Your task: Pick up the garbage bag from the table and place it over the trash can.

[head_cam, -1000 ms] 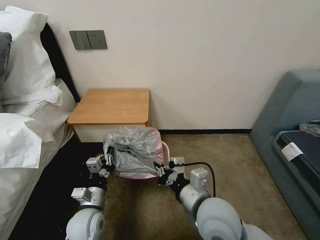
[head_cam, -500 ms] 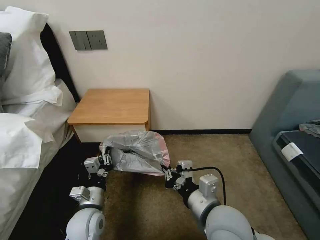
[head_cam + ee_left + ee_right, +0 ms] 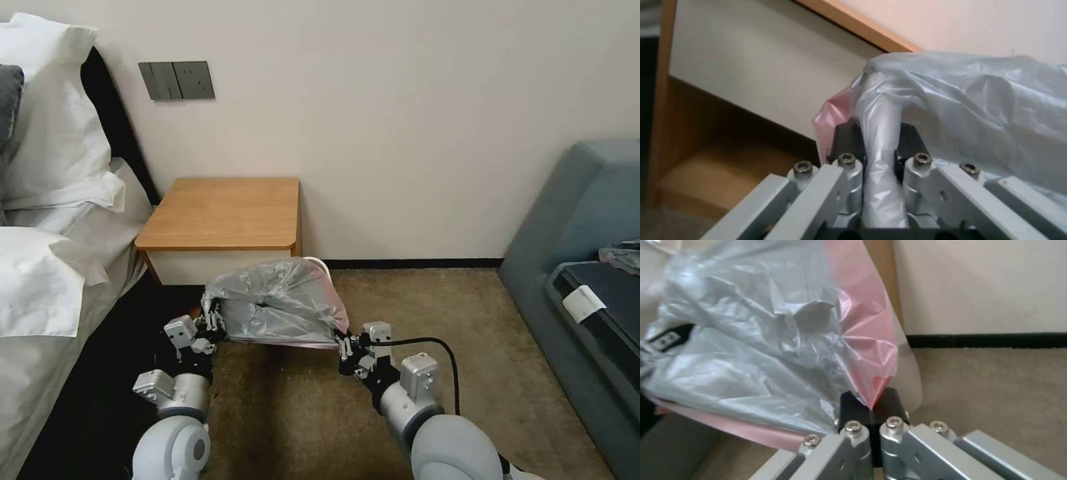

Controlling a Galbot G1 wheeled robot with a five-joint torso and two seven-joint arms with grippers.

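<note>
While fingers [image 3: 846, 141] pinch, garbage bag [image 3: 277, 303] unlabelled.

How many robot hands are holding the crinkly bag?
2. The left gripper pinches the garbage bag on its side nearest the bed. The right gripper pinches its pink edge on the opposite side. Both hold it stretched in front of the table.

A plain cream wall [image 3: 413, 120] has a grey switch plate [image 3: 177, 80]. The floor is brown carpet [image 3: 467, 320]. White pillows [image 3: 47, 120] lie on the bed; a blue-grey sofa [image 3: 573, 220] stands opposite.
</note>
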